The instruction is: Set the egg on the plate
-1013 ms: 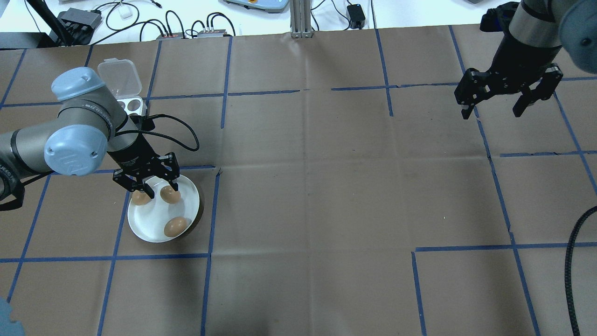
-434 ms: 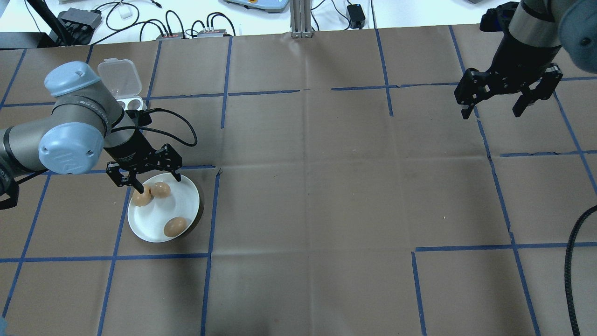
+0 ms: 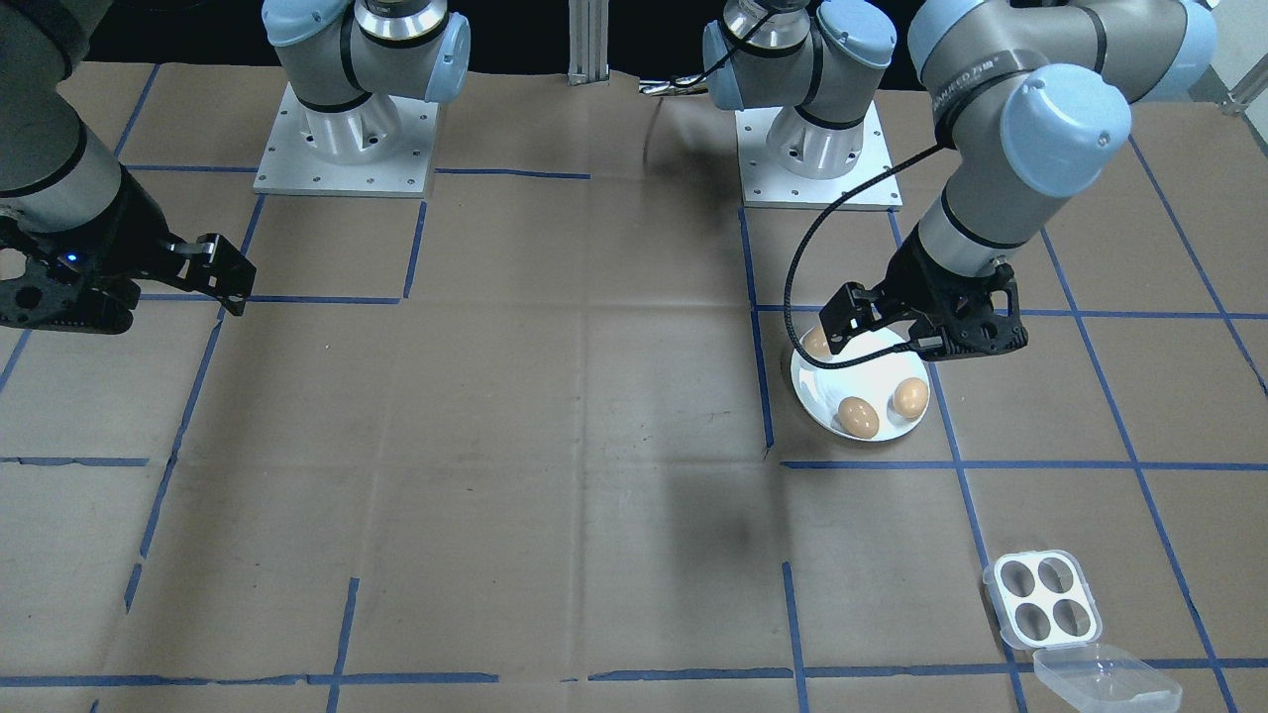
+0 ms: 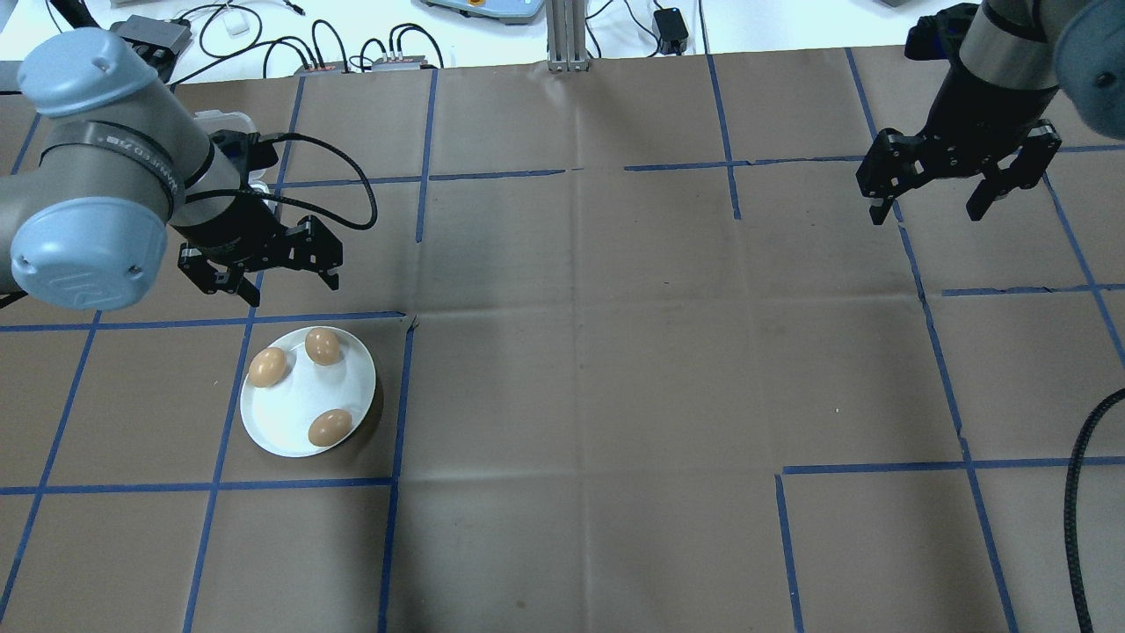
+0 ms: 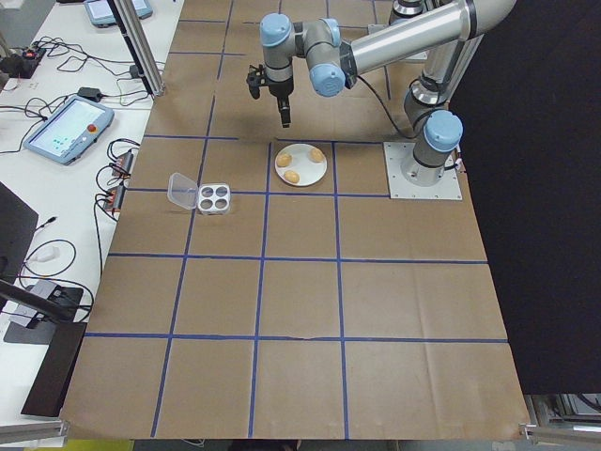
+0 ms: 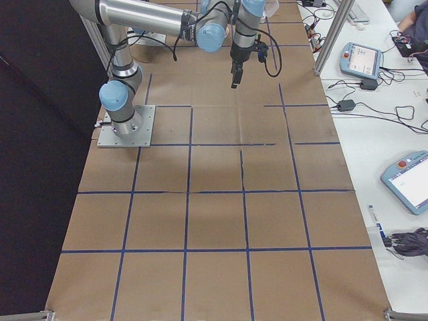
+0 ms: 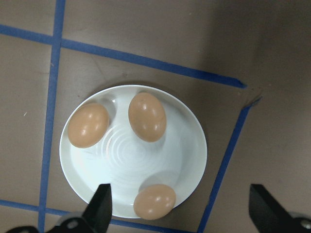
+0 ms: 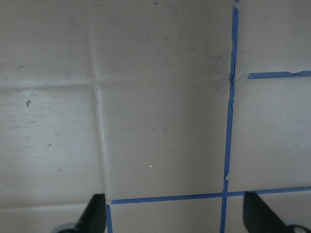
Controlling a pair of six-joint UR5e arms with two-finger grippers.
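Note:
The white plate (image 4: 303,406) lies on the left part of the table with three brown eggs on it: one egg (image 4: 267,367) at its left rim, a second egg (image 4: 322,346) at its far rim, a third egg (image 4: 330,426) at its near rim. My left gripper (image 4: 271,281) hangs open and empty above the paper just beyond the plate. In the left wrist view the plate (image 7: 121,167) and all three eggs lie below the spread fingertips (image 7: 100,206). My right gripper (image 4: 927,211) stands open and empty at the far right.
A white four-hole egg tray (image 3: 1042,597) with its clear lid (image 3: 1105,678) open sits empty beyond the plate; my left arm mostly hides it in the overhead view. Brown paper with blue tape lines (image 4: 395,396) covers the table. Cables (image 4: 325,44) lie past the far edge.
My left gripper has opened wider, risen off the plate and drawn back toward the far side, leaving the egg it stood around on the plate. The right arm has not moved.

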